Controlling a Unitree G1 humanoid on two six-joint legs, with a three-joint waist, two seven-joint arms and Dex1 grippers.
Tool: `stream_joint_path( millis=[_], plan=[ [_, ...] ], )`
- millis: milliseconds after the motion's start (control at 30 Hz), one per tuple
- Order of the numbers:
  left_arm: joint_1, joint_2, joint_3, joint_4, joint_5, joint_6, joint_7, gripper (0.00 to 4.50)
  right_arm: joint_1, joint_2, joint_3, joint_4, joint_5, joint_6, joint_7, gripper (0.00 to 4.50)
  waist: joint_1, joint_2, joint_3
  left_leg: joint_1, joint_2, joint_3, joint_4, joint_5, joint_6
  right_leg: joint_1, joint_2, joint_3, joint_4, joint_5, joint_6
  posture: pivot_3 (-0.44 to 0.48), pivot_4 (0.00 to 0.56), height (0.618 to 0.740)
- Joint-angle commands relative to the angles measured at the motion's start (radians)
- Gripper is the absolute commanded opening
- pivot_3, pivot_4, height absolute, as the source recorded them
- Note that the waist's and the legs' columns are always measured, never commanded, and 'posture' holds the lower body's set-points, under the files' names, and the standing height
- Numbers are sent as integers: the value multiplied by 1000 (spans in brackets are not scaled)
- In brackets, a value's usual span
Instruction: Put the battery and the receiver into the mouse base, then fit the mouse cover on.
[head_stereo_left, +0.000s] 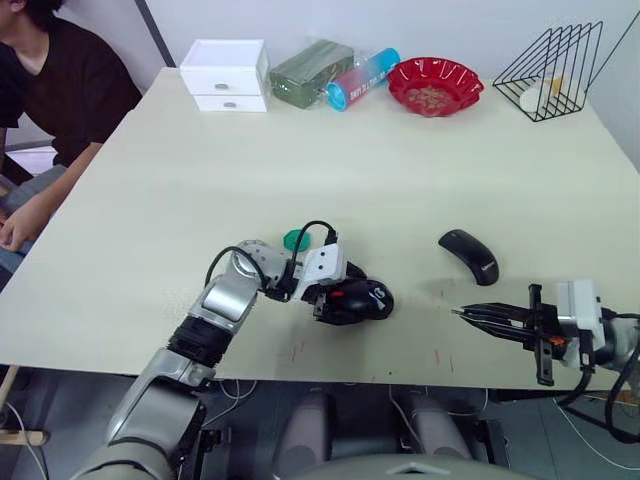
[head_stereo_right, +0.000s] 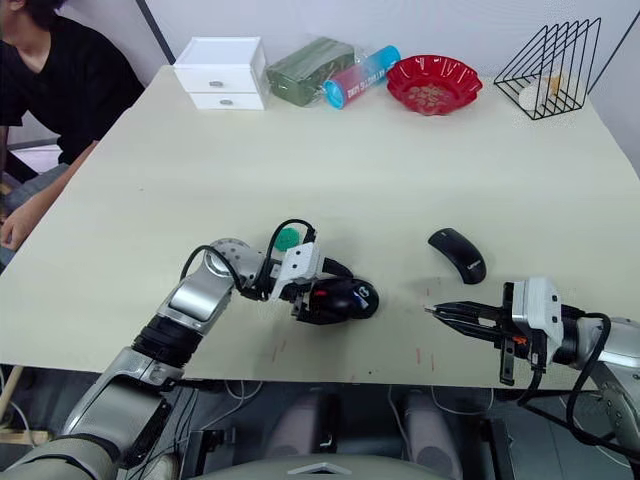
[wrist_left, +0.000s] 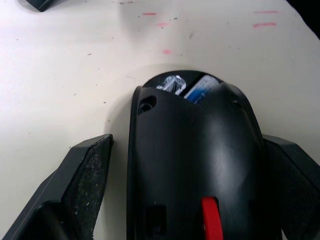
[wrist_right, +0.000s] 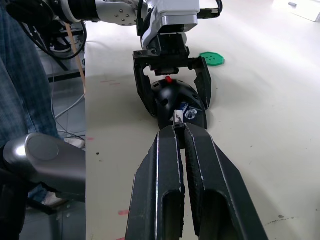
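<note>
Left hand (head_stereo_left: 352, 300) spread astride mouse base (head_stereo_left: 362, 298) (battery (wrist_left: 199, 91) inside), right hand (head_stereo_left: 458, 313) clenched on the receiver

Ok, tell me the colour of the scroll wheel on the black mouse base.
Red scroll wheel, clearest in the left wrist view.

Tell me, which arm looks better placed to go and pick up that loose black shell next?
Probably the right. The right gripper holds the receiver, fingers closed, and the mouse cover lies on its side of the table, just beyond it. The left gripper is busy straddling the mouse base.
</note>
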Motion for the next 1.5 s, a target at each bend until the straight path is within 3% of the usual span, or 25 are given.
stream_joint_path(
  millis=[33,333,433,467,633,800,1033,1133,1433,1500],
  plan=[
    [6,2,-4,-4,1,-3,-3,4420,3,1,-6,-11,2,-27,14,0,0,0,0,0,0,0,0,0,0,0,0,0,0,0,0,0,150,740],
    [7,1,-11,-1,11,-17,-3,4420,-9,5,4,0,-10,-37,19,0,0,0,0,0,0,0,0,0,0,0,0,0,0,0,0,0,150,740],
    [11,2,-10,-7,9,-13,-2,3093,-21,11,16,-4,-17,-32,7,0,0,0,0,0,0,0,0,0,0,0,0,0,0,0,0,0,150,740],
    [12,3,-10,-9,10,-13,-2,2909,-22,12,18,-6,-18,-32,5,0,0,0,0,0,0,0,0,0,0,0,0,0,0,0,0,0,150,740],
    [17,12,-17,-19,22,-26,-4,2914,-46,8,34,-48,-7,64,-83,0,0,0,0,0,0,0,0,0,0,0,0,0,0,0,0,0,150,740],
    [30,11,-17,-69,27,20,26,2914,-156,-32,103,-177,36,376,-287,0,-3,1,-1,1,0,0,0,0,0,0,0,1,1,0,0,0,150,740],
    [32,6,-23,-115,46,85,69,2914,-297,-74,152,-277,137,679,-434,0,0,1,-1,0,0,0,1,0,0,0,0,0,0,0,0,0,150,740],
    [71,-2,-14,-157,36,130,102,2914,-424,-77,189,-312,239,843,-490,0,-2,1,-1,0,0,0,1,0,0,0,0,0,1,0,0,0,150,740],
    [68,-19,-34,-173,50,153,140,2914,-849,-2,289,-167,388,1429,-702,0,-1,1,-1,-1,0,0,1,0,0,0,-1,0,1,0,0,0,150,740],
    [65,-21,-36,-168,52,153,140,2914,-897,12,302,-123,426,1479,-744,0,0,1,-1,0,0,0,1,0,0,0,-1,0,2,0,0,0,150,740]
  ],
)
